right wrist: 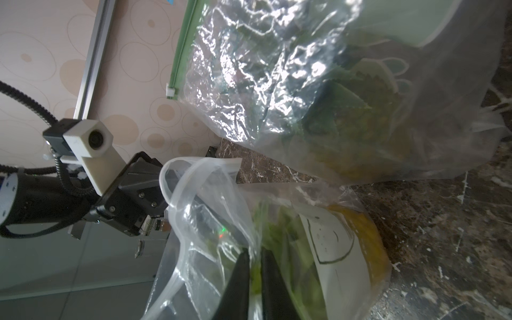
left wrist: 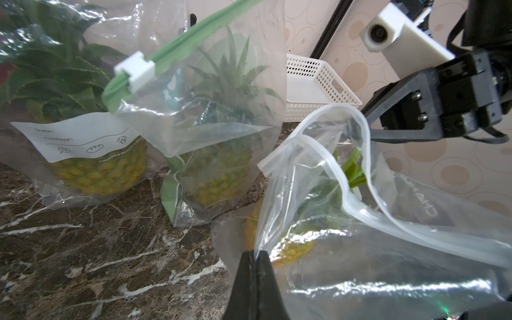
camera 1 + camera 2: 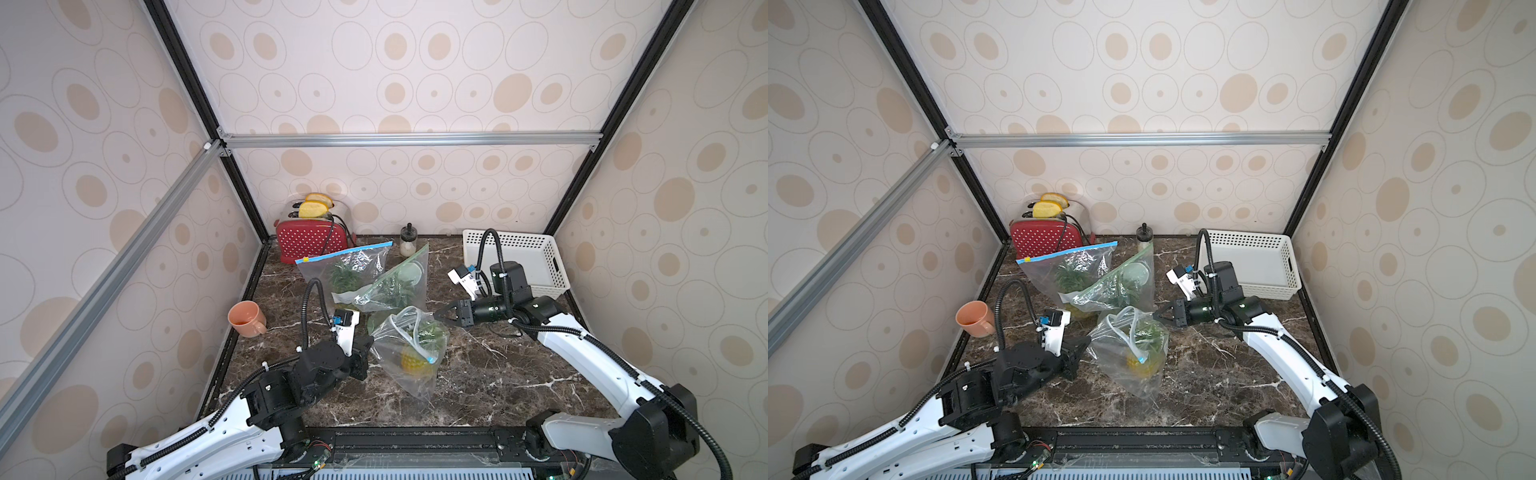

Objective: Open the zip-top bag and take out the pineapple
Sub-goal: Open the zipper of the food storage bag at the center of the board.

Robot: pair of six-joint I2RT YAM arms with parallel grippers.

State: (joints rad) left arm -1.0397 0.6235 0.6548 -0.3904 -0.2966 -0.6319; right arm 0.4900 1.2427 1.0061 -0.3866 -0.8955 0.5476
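Note:
A clear zip-top bag (image 3: pixel 415 384) lies at the middle of the marble table, its mouth gaping as a loose loop of rim (image 2: pixel 357 155). Inside it lies the yellow pineapple (image 3: pixel 413 362) (image 2: pixel 293 249) with its green leaves toward the mouth. My left gripper (image 3: pixel 371 348) (image 2: pixel 256 252) is shut on the bag's left edge. From the right, my right gripper (image 3: pixel 435 316) (image 1: pixel 255 253) reaches the mouth. Its jaws stand narrowly apart, with bag film and green leaf showing in the gap.
Two more bagged pineapples stand behind, one bag blue-zipped (image 3: pixel 345 266) and one green-zipped (image 3: pixel 399 286). A red toaster (image 3: pixel 309 241) is at the back left, an orange mug (image 3: pixel 246 319) at the left, a small bottle (image 3: pixel 408 241) at the back and a white basket (image 3: pixel 519 257) at the back right.

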